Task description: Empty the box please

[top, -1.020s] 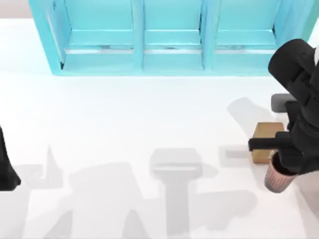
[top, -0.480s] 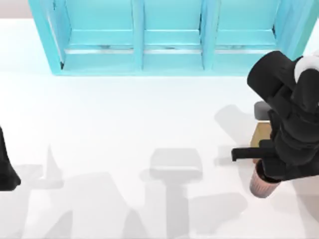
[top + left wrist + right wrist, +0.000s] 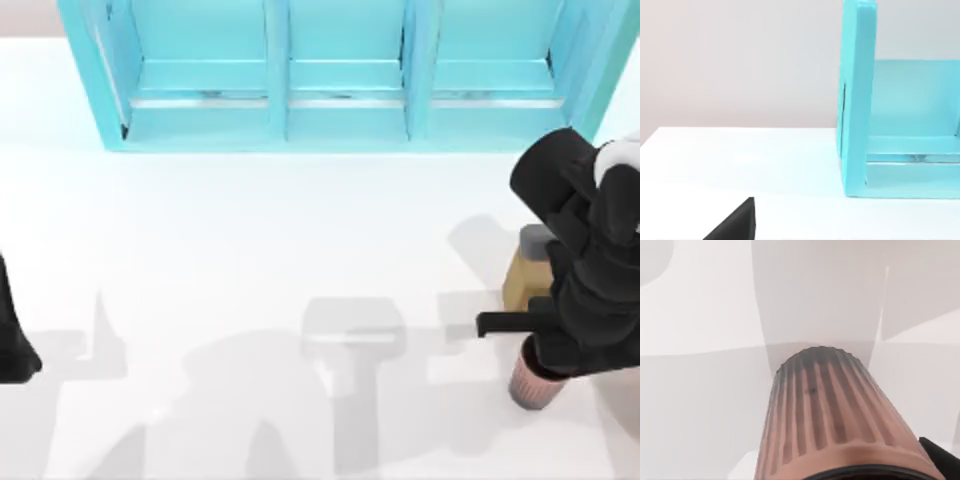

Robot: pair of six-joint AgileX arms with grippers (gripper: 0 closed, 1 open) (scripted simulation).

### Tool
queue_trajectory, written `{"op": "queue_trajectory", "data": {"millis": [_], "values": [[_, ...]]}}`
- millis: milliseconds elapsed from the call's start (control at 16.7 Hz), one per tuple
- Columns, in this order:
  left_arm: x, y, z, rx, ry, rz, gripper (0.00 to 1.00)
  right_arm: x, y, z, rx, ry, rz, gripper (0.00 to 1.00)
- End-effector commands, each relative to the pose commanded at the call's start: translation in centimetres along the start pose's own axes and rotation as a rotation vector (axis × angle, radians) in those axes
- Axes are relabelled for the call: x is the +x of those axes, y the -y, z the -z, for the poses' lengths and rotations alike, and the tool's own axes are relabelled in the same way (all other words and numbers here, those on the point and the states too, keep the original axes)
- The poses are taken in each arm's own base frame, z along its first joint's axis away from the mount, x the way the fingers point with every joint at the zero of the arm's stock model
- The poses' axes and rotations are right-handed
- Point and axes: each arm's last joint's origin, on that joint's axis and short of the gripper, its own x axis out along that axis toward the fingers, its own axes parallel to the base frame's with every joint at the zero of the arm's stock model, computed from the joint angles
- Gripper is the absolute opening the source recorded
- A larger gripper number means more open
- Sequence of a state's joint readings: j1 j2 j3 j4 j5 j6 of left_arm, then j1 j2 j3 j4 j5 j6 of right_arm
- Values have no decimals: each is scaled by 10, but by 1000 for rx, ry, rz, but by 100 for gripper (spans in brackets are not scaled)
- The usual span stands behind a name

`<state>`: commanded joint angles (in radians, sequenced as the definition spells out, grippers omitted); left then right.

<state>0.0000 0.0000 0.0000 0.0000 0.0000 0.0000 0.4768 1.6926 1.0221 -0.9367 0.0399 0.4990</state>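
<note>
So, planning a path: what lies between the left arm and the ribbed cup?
In the top view, only bare white table lies between the parked left arm and the cup under the right gripper.

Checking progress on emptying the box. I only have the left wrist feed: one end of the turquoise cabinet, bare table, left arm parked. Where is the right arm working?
Observer: The right gripper is at the table's right side, directly over a ribbed pinkish-brown cup.
Operator: Is the cup in the box?
Observer: No. The box sits beside the arm, on the cabinet side, and the cup is outside it, nearer the front edge.
Operator: Is it gripped?
Observer: It looks so. The right wrist view has the cup right under the camera, and the cup has moved with the gripper over the last second.
</note>
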Motion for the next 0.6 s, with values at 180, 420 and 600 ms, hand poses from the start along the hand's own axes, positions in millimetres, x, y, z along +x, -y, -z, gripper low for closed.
{"op": "queue_trajectory", "data": {"millis": [180, 420, 600], "values": [[0, 0, 0, 0, 0, 0, 100, 1, 5, -2, 8, -1, 1, 0], [0, 0, 0, 0, 0, 0, 100, 1, 5, -2, 8, -1, 1, 15], [0, 0, 0, 0, 0, 0, 100, 1, 5, -2, 8, -1, 1, 38]]}}
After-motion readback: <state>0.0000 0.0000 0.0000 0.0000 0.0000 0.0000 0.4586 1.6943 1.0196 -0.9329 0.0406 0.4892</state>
